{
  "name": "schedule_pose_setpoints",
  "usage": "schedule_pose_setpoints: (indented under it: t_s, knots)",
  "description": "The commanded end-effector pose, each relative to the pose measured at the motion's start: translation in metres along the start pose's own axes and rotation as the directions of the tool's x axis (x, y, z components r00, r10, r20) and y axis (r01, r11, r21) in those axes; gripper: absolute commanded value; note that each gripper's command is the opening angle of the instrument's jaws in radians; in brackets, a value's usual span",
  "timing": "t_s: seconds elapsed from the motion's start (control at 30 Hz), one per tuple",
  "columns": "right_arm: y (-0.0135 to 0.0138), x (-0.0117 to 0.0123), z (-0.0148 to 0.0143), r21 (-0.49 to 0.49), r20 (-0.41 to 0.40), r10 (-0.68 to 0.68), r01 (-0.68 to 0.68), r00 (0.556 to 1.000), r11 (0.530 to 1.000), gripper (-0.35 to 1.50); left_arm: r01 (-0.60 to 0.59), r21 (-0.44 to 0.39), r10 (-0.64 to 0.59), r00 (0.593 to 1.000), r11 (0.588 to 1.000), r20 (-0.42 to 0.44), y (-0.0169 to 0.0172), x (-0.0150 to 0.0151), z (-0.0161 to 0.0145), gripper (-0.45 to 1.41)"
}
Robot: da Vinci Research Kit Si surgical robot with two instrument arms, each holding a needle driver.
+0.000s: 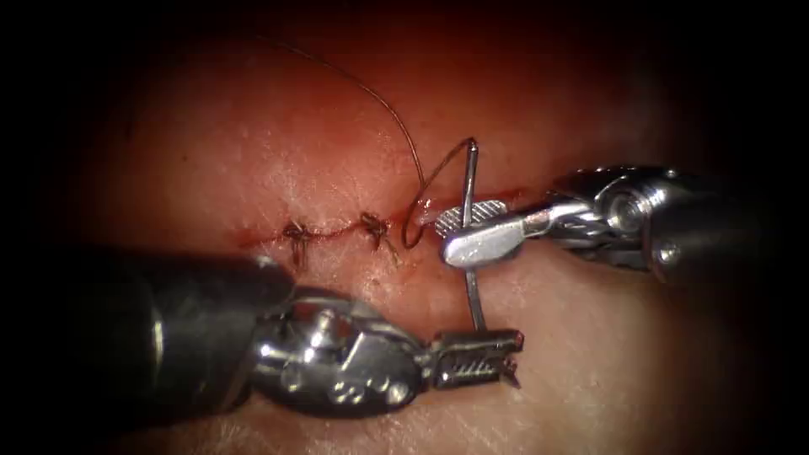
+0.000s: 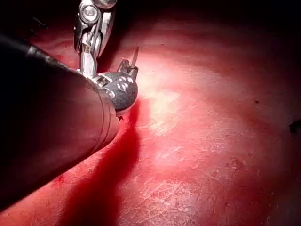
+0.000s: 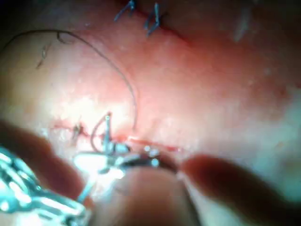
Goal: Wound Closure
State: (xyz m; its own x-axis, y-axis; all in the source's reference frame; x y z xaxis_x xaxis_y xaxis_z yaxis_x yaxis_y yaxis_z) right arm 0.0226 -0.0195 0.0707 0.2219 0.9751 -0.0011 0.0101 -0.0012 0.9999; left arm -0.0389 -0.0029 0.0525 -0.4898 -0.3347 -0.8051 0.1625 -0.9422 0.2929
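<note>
1. Endoscope view, nearest the lens: left tool point(image 1: 478, 358) comes in low, jaws close together at the needle's point(image 1: 468, 244) lower end — they seem to pinch it near the tip, though contact is hard to confirm.
2. Next back: right tool point(image 1: 472, 232) from the right, jaws clamped across the needle at mid-curve, just right of the two finished stitches point(image 1: 337, 234).
3. Needle stands nearly upright across the cut point(image 1: 337, 232); whether any part sits in the tissue point(image 1: 253, 143) I cannot tell.
4. Farthest: thread point(image 1: 404, 135) leaves the needle's upper end, loops by the cut, then arcs away over the tissue.
5. Handling, my judgement — needle is stiff, smooth and prone to swivel; grip on the flat body, away from the point. Thread is fine and limp; tissue is soft and wet.
6. Left wrist view adds the needle point point(image 2: 135, 55) rising past the left tool's jaws. Right wrist view shows the thread's long sweep point(image 3: 94, 49).
</note>
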Motion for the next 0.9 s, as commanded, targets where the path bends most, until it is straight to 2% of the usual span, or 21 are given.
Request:
schedule_pose_setpoints:
  t_s: [0.03, 0.07, 0.1, 0.3, 0.33, 0.4, 0.43, 0.47, 0.57, 0.6, 0.8, 0.83, 0.9]
  knots:
    - [0.0006, -0.0004, 0.0009, 0.016, 0.021, 0.004, -0.004, 1.000, 1.000, 0.04, 0.002, 0.000, -0.002, 1.000, 1.000, 0.000, 0.0002, -0.0001, 0.0006, -0.45]
    - [0.0006, -0.0004, 0.0009, 0.023, 0.030, 0.003, -0.004, 1.000, 1.000, -0.25, 0.002, 0.000, -0.002, 1.000, 1.000, 0.000, 0.0002, -0.0001, 0.0006, -0.45]
    - [0.0006, -0.0003, 0.0009, 0.035, 0.046, 0.006, -0.008, 0.999, 0.999, -0.35, 0.003, 0.001, -0.003, 1.000, 1.000, 0.001, 0.0002, -0.0001, 0.0006, -0.45]
    - [0.0009, 0.0003, 0.0003, 0.026, 0.032, -0.061, 0.060, 0.998, 0.998, -0.35, 0.004, 0.003, -0.004, 1.000, 1.000, 0.006, -0.0001, 0.0002, 0.0005, -0.45]
    - [0.0010, 0.0003, 0.0001, 0.023, 0.028, -0.073, 0.072, 0.997, 0.997, -0.35, 0.030, 0.004, -0.030, 1.000, 1.000, 0.006, -0.0003, 0.0003, 0.0005, -0.21]
    - [0.0012, 0.0005, -0.0006, 0.012, 0.017, -0.126, 0.126, 0.992, 0.992, -0.35, 0.083, 0.004, -0.083, 0.997, 0.997, 0.004, -0.0008, 0.0004, 0.0002, -0.01]
    - [0.0013, 0.0006, -0.0009, 0.008, 0.013, -0.150, 0.150, 0.989, 0.989, -0.35, 0.102, 0.003, -0.102, 0.995, 0.995, 0.003, -0.0010, 0.0005, 0.0001, 0.20]
    - [0.0016, 0.0008, -0.0012, 0.001, 0.007, -0.173, 0.173, 0.985, 0.985, -0.35, 0.128, -0.001, -0.128, 0.992, 0.992, 0.000, -0.0012, 0.0006, 0.0000, 0.26]
    - [0.0022, 0.0015, -0.0018, -0.030, -0.016, -0.248, 0.248, 0.969, 0.968, -0.35, 0.162, 0.004, -0.162, 0.987, 0.987, -0.008, -0.0017, 0.0005, -0.0004, 0.22]
    - [0.0025, 0.0021, -0.0020, -0.054, -0.029, -0.304, 0.302, 0.952, 0.952, -0.35, 0.185, 0.003, -0.185, 0.983, 0.983, -0.010, -0.0018, 0.0002, -0.0005, 0.14]
    - [0.0034, 0.0037, -0.0027, -0.132, -0.058, -0.457, 0.447, 0.887, 0.885, -0.35, 0.295, -0.010, -0.295, 0.955, 0.956, -0.026, -0.0018, -0.0011, -0.0006, 0.22]
    - [0.0036, 0.0039, -0.0027, -0.146, -0.051, -0.518, 0.507, 0.854, 0.850, -0.35, 0.374, -0.014, -0.374, 0.927, 0.927, -0.023, -0.0017, -0.0020, -0.0001, 0.24]
    - [0.0037, 0.0041, -0.0028, -0.163, -0.042, -0.581, 0.569, 0.813, 0.806, -0.35, 0.421, -0.027, -0.422, 0.907, 0.907, -0.015, -0.0015, -0.0031, 0.0003, 0.22]
